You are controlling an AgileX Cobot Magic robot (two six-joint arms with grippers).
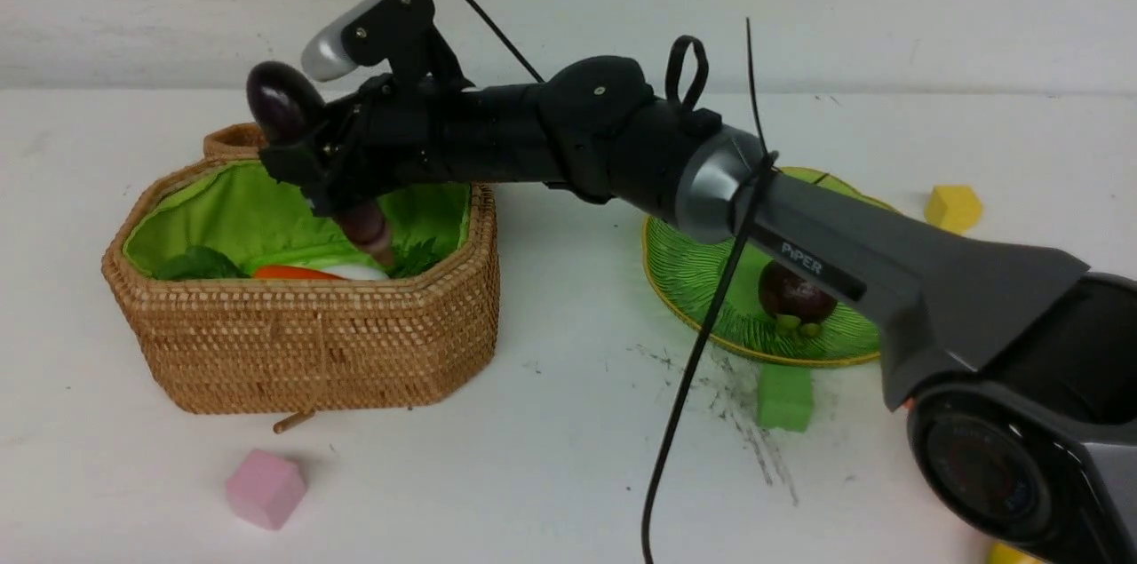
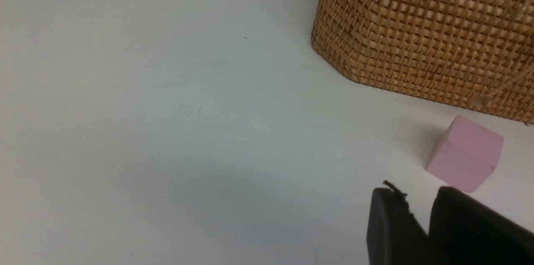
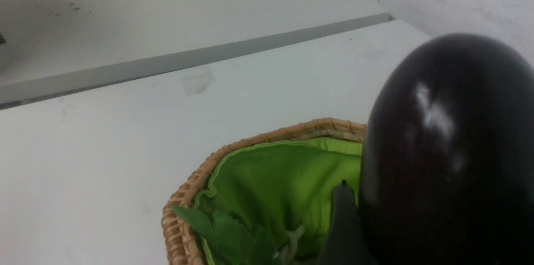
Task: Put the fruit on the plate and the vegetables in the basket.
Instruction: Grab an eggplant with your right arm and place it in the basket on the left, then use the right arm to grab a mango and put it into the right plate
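While it hangs over the basket, right pincer pinches eggplant | left pincer nearly pressed together

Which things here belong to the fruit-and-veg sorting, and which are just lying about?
Job: eggplant, basket, carrot, radish, plate, mangosteen.
Lying about: pink cube, green cube, yellow cube.

basket: tan-brown weave, bright green lining.
eggplant: glossy dark purple.
carrot: orange-red.
plate: green, ribbed lines, yellowish rim.
mangosteen: dark purple-brown.
pink cube, green cube, yellow cube: plain colour.
table: white, dark scuffs.
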